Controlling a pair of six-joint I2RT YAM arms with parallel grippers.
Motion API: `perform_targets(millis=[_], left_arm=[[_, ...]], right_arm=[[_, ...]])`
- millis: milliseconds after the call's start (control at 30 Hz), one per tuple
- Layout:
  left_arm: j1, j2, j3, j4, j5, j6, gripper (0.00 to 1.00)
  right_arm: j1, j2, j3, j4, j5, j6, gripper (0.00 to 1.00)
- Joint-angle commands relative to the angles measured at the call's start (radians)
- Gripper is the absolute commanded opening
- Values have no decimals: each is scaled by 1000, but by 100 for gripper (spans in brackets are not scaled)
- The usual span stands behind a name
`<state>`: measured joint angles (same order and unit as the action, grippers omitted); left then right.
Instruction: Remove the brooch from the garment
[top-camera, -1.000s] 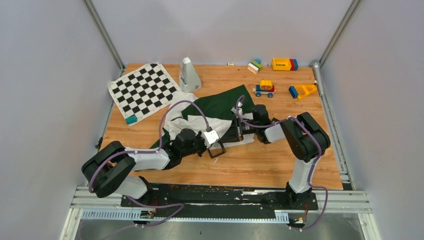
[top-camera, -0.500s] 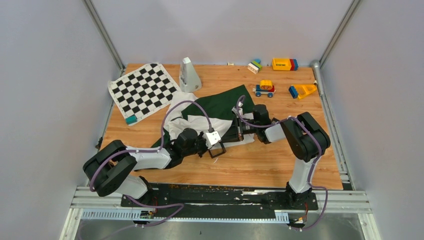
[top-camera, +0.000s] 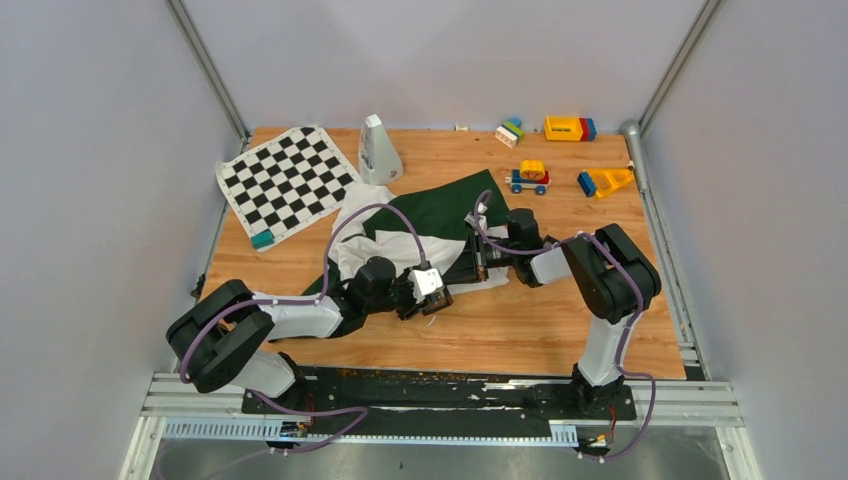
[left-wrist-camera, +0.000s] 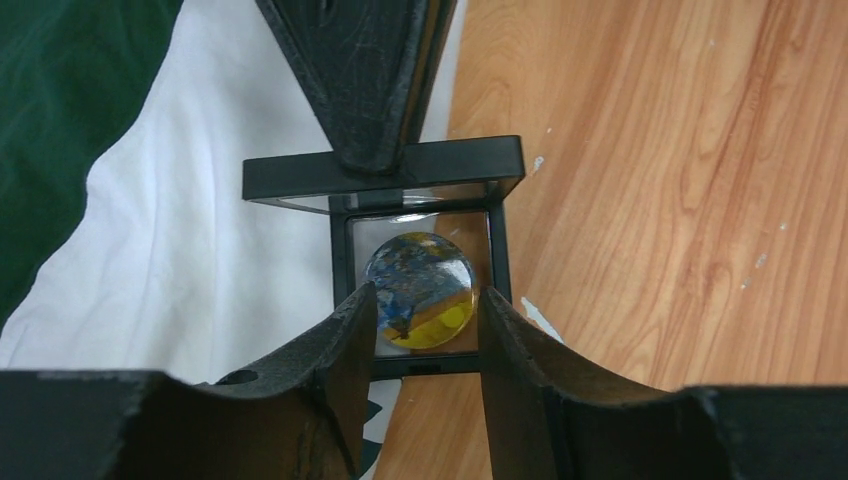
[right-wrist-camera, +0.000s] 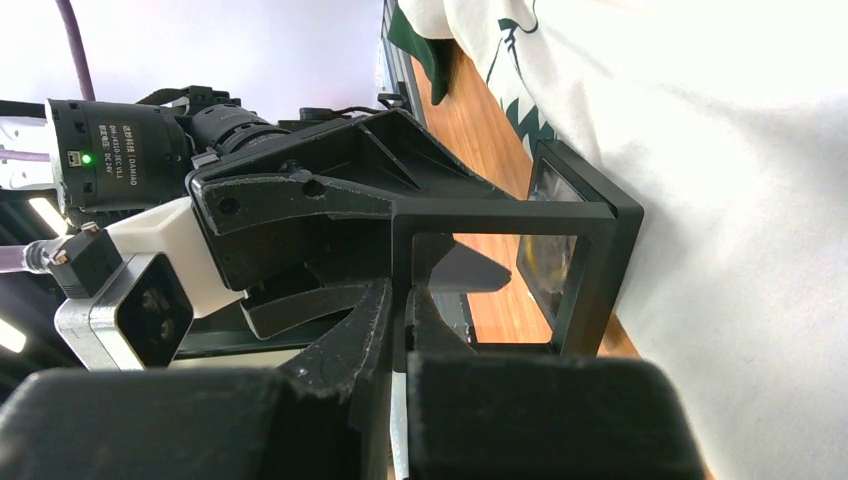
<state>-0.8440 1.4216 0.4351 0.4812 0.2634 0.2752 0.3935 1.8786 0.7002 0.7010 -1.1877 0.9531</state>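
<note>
Here, left arm (top-camera: 300, 316) and right arm (top-camera: 603, 268) low over the counter (left-wrist-camera: 650, 200), left pincer (left-wrist-camera: 425, 300) narrowly parted astride the brooch (left-wrist-camera: 420, 280) in a black case (left-wrist-camera: 385, 168) at the garment (left-wrist-camera: 200, 230) hem, right pincer (right-wrist-camera: 400, 292) clamping its lid.

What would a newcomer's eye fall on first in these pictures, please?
A round blue-and-yellow brooch lying in an open black square case, flanked by the left fingers at the near edge of the garment. The right fingers pinch its raised lid; a chequered mat lies far left.
</note>
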Motion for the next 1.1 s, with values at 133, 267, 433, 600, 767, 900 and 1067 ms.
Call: perform_targets(millis=[133, 267, 433, 600, 767, 900, 1067], left_arm=[[-6, -50, -2, 51, 88, -4, 54], [-6, -117, -41, 97, 95, -25, 57], [-4, -209, -122, 201, -53, -154, 75], [82, -223, -118, 210, -72, -403, 73], [177, -194, -49, 71, -44, -494, 76], [196, -184, -39, 37, -57, -510, 77], [202, -209, -42, -1, -88, -494, 77]], right_arm=[[-15, -8, -7, 38, -21, -8, 0], [-29, -23, -10, 3, -13, -31, 0], [-55, -46, -7, -94, 13, -81, 0], [-60, -124, 14, -318, 102, -223, 0], [-59, -199, 34, -547, 216, -321, 0], [-61, -253, 27, -690, 295, -362, 0], [-63, -329, 11, -854, 414, -395, 0]])
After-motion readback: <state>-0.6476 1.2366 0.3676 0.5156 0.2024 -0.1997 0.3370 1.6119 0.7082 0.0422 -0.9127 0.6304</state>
